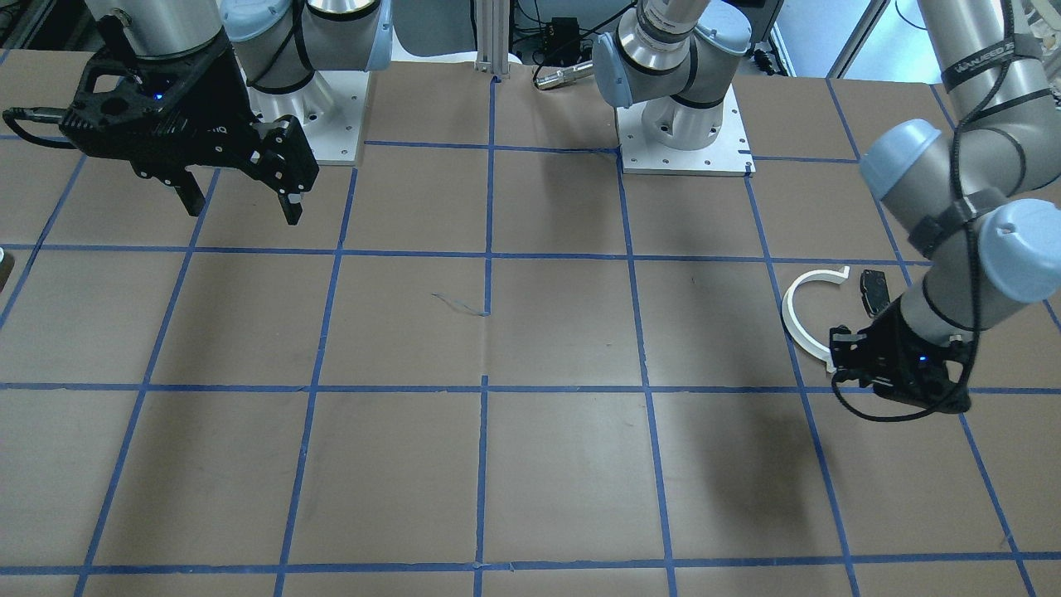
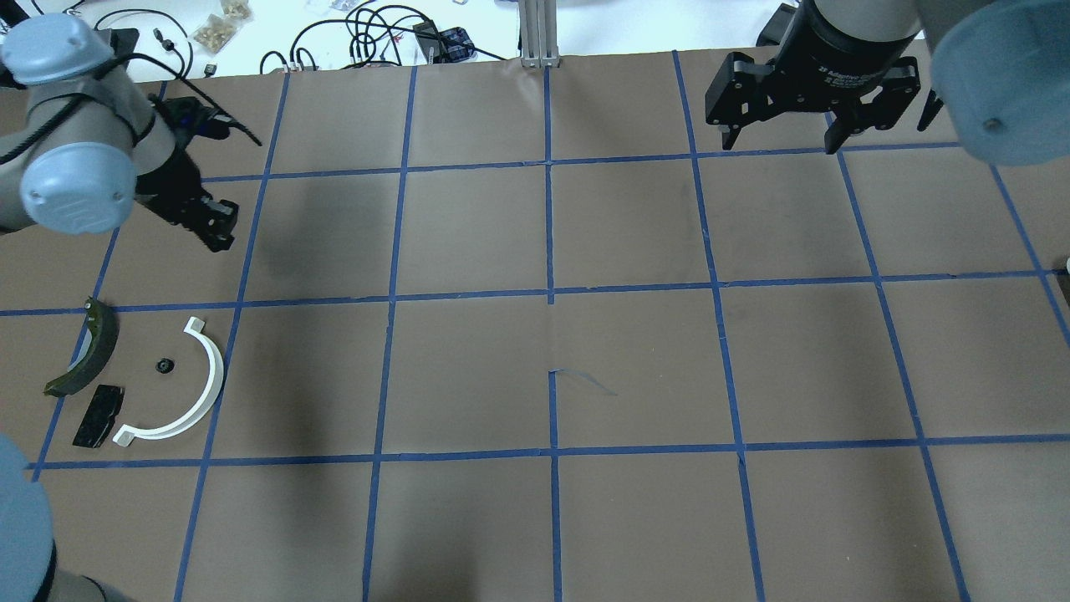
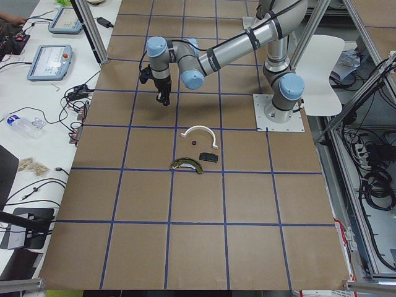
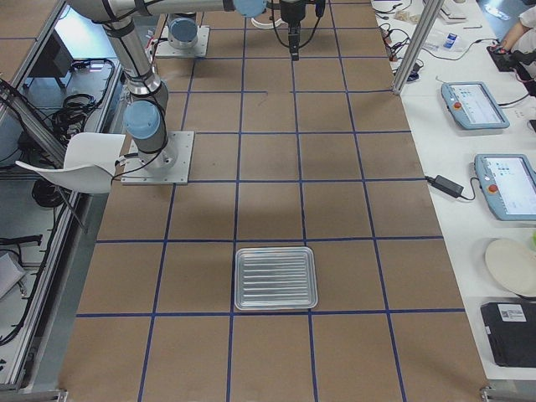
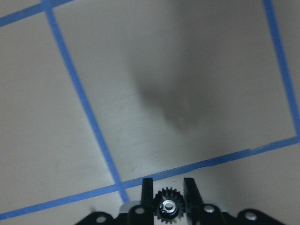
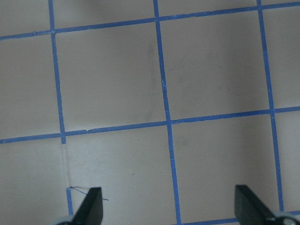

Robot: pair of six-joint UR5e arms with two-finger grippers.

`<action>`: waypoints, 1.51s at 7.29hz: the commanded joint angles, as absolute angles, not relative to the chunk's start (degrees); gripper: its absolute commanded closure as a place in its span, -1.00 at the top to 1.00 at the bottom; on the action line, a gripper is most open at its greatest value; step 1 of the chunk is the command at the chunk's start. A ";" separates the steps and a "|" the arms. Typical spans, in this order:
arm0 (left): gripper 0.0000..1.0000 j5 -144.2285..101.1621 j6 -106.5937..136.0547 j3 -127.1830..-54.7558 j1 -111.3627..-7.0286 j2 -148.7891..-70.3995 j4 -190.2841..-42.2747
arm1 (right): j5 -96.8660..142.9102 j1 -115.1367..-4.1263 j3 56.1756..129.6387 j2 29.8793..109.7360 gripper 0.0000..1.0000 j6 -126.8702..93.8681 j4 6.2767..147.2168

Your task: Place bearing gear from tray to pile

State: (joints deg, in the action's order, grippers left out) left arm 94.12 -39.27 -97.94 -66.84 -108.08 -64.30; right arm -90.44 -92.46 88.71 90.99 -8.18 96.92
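In the left wrist view my left gripper (image 5: 168, 183) is shut on the bearing gear (image 5: 168, 206), a small black toothed wheel with a silver centre. From overhead, that gripper (image 2: 214, 227) hangs above the table, just beyond the pile. The pile holds a white half-ring (image 2: 191, 391), a flat black pad (image 2: 98, 415), a dark olive curved piece (image 2: 85, 351) and a small black round part (image 2: 165, 365). The tray (image 4: 276, 278), silver and ribbed, lies at the table's far right end with nothing visible in it. My right gripper (image 2: 782, 138) is open and holds nothing.
Blue tape divides the brown table (image 2: 552, 359) into squares. Cables and small parts (image 2: 368, 38) lie on the white bench past the far edge. The two arm bases (image 1: 680, 141) stand at the robot's side of the table.
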 commanded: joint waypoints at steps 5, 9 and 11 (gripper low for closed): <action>-1.00 94.30 -46.94 -101.77 -56.07 -111.43 -60.58 | -90.44 -92.55 88.77 91.05 1.00 -8.09 96.85; -1.00 94.31 -47.37 -105.55 -55.99 -113.55 -58.81 | -90.44 -92.55 88.77 91.05 1.00 -8.09 96.77; -1.00 94.48 -47.37 -105.47 -55.99 -114.34 -58.54 | -90.44 -92.55 88.77 91.05 1.00 -8.09 96.94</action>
